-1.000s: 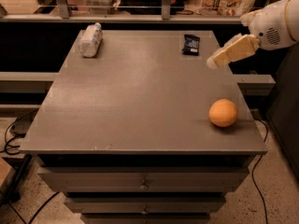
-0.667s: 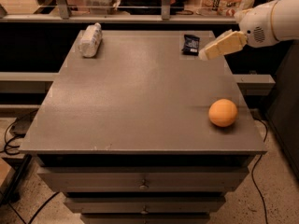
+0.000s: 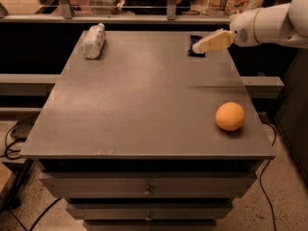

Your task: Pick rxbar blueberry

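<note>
Jaws at the end of the white arm [image 3: 269,25] reach in from the right and hang at the desk's [image 3: 144,95] far right corner; whether the jaws are apart or together cannot be told. The rxbar blueberry [image 3: 194,54] lies flat on the desk right at their tip, partly hidden by it. An orange ball [image 3: 230,116] sits well apart from the jaws, toward the near edge. A whitish plastic bottle [image 3: 94,41] lies far off to their side, at the opposite far corner.

We see a lab or workshop: grey drawer cabinet [image 3: 144,95], loose cables [image 3: 12,138], speckled floor [image 3: 284,196]. The gripper [image 3: 196,47] hangs over the cabinet's far right corner.
</note>
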`<state>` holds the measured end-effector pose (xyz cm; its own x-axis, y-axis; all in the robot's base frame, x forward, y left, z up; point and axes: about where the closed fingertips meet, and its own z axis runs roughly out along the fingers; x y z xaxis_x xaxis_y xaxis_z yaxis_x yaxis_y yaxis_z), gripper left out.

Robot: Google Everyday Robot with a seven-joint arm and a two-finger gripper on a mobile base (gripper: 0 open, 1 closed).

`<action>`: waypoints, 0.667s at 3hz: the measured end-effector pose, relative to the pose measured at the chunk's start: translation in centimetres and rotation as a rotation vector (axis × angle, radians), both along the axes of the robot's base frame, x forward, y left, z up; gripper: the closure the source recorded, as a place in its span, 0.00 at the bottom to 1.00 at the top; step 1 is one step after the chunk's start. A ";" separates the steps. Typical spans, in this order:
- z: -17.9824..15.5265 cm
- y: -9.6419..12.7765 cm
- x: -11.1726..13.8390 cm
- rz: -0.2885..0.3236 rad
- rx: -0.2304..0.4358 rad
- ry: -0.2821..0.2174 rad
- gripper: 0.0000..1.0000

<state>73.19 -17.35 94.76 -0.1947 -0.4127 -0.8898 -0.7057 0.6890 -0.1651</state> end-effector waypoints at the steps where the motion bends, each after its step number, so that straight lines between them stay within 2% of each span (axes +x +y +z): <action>1: -1.4 0.5 3.8 -0.023 0.039 -0.002 0.00; 2: -3.0 1.1 6.9 -0.042 0.064 0.006 0.00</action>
